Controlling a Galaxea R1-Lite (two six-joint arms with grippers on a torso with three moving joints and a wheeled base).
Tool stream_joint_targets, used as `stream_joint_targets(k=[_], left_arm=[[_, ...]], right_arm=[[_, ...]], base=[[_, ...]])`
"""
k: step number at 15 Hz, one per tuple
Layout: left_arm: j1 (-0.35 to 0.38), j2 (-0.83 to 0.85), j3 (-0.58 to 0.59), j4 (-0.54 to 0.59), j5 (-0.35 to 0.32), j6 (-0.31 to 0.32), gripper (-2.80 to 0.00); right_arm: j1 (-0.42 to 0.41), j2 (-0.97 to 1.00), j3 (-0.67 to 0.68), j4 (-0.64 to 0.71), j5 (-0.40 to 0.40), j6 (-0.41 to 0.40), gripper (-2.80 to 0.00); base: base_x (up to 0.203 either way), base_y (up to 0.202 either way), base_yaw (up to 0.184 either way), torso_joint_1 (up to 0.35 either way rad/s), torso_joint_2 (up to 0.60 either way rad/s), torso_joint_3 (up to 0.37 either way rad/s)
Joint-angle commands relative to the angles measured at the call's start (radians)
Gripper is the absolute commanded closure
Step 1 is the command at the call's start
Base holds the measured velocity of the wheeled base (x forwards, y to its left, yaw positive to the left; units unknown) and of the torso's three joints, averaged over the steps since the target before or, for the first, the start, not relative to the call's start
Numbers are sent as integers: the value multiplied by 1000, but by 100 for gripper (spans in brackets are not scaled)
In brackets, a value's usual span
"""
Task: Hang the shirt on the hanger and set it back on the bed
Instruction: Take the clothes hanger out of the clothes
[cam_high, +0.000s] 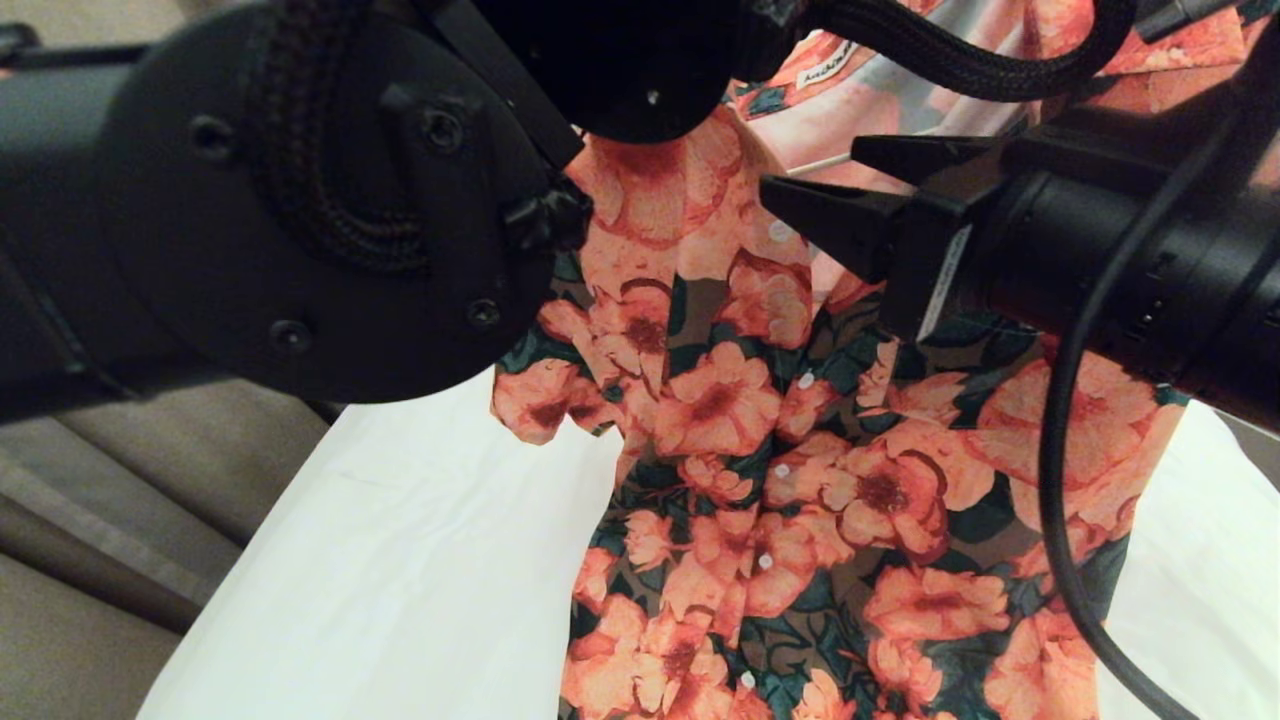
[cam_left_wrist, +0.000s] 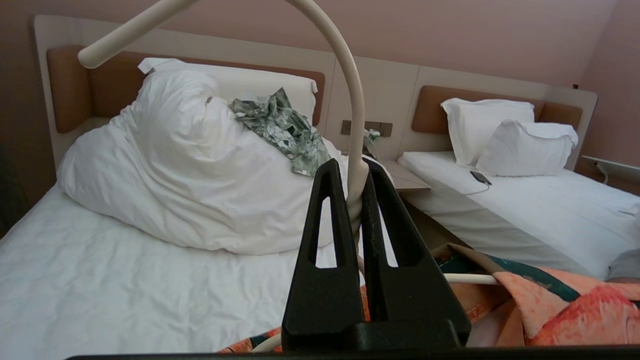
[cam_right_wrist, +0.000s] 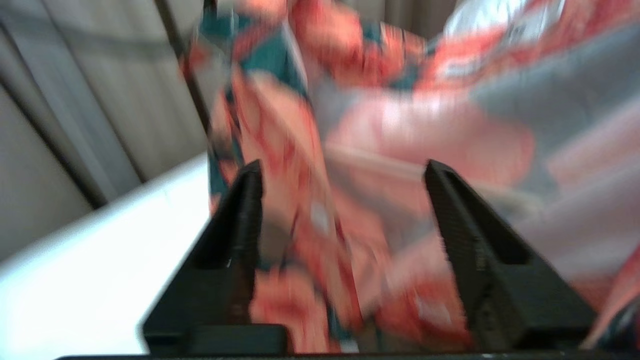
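The bed (cam_high: 400, 560) fills the lower part of the head view as a smooth white sheet, and in the left wrist view it spreads across the left half of the frame with its bunched white duvet (cam_left_wrist: 185, 175) heaped toward the headboard and a green-and-white leaf-print garment (cam_left_wrist: 282, 130) lying on top of that heap. A second white bed (cam_left_wrist: 525, 200) shows at the right of that same view. The shirt (cam_high: 800, 450) hangs in the middle of the head view, running from the upper centre down to the bottom edge, its flowered front and white buttons facing the camera, above the sheet. The hanger (cam_left_wrist: 352, 125) rises through the centre of the left wrist view, its cream hook curving up to the upper left, with one of its arms reaching into the shirt collar at the lower right. The left gripper (cam_left_wrist: 356, 200) is clamped tight on the hanger's neck, just below the hook. The right gripper (cam_high: 830, 185), at the upper right of the head view, stands with its jaws wide apart and holds nothing; the shirt fabric near the collar lies just in front of its fingertips (cam_right_wrist: 247, 200).
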Motion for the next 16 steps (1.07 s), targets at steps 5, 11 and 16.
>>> stream_joint_targets(k=[5,11,16], left_arm=[[-1,18,5,-4,5,4,0],[-6,16,3,4,3,10,0],[-1,5,3,4,8,24,0]], right_arm=[[-21,-199,158,21,7,-108,-280],[-14,-395,256,165,19,-158,-280],[-15,-537,318,325,19,-107,-280]], base=[[0,0,0,0,0,0],[0,0,0,0,0,0],[0,0,0,0,0,0]])
